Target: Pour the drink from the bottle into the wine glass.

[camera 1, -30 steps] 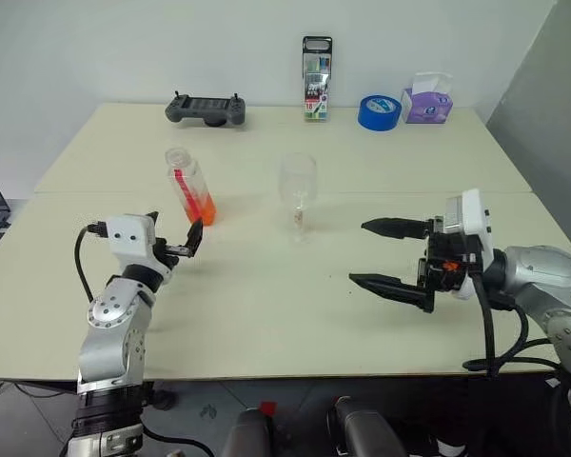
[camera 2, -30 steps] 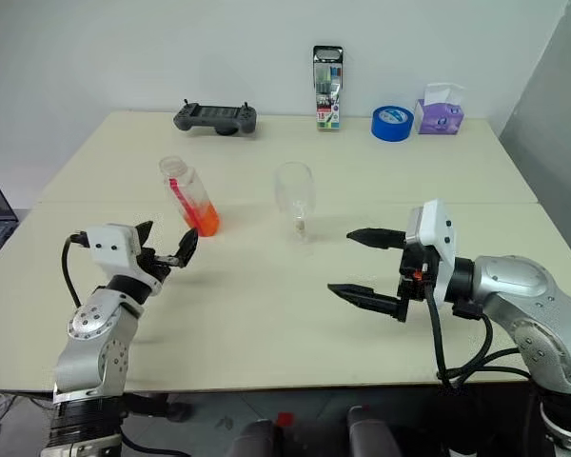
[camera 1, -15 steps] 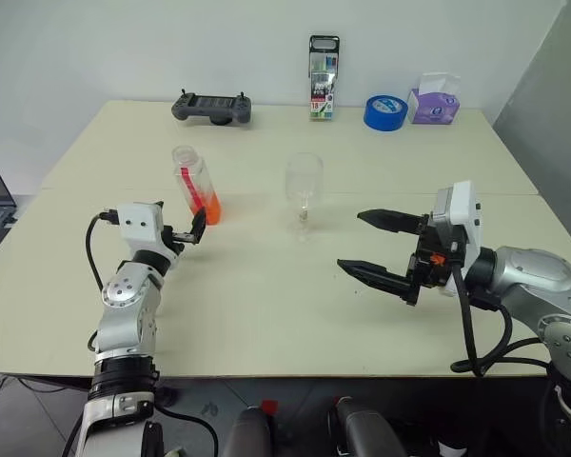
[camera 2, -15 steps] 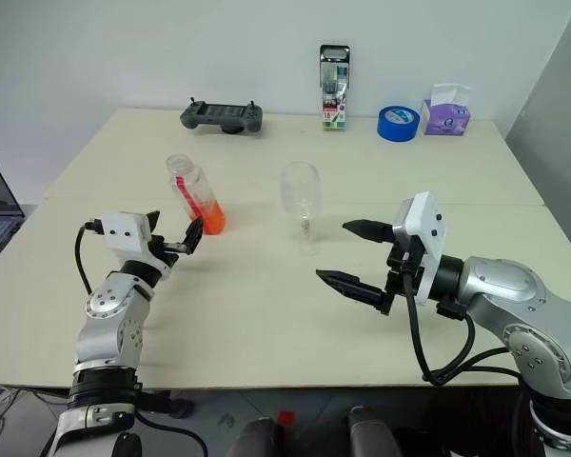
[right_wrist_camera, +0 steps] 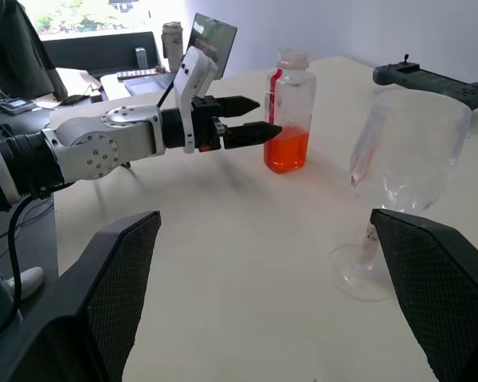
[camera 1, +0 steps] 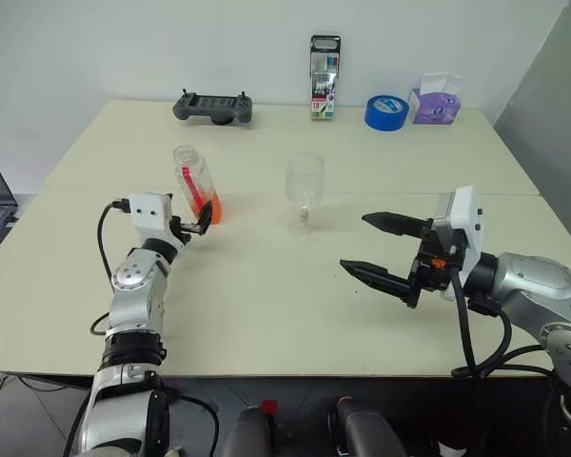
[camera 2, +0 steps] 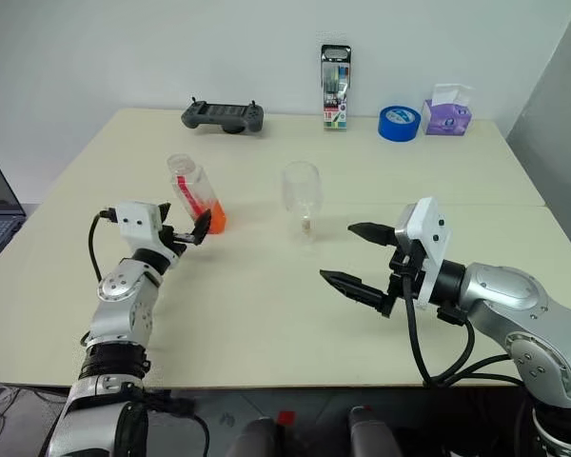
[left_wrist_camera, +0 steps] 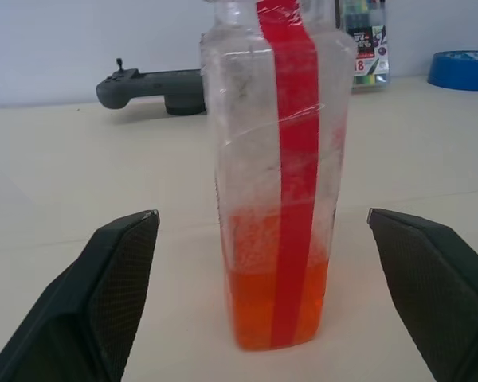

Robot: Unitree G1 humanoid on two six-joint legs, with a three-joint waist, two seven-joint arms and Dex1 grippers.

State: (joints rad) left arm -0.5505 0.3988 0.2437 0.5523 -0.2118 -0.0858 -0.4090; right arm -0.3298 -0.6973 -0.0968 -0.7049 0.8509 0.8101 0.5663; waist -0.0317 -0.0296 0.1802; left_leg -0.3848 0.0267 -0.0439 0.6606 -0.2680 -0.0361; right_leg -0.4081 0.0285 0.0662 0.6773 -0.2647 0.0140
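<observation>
Matte cream table [camera 1: 266, 305] bears square-sided clear bottle [camera 1: 196, 183], rounded wine glass [camera 1: 304, 188].

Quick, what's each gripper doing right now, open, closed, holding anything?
Left gripper: open, empty, just short of the bottle.
Right gripper: open, empty.

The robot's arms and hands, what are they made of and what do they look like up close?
Both arms are built of rounded silver-grey metal segments with black joints. The left hand and the right hand each carry a white boxy block at the wrist and two long black tapering fingers with a fine-textured inner face. Black cables loop along each forearm, and the right wrist has a small orange part.
</observation>
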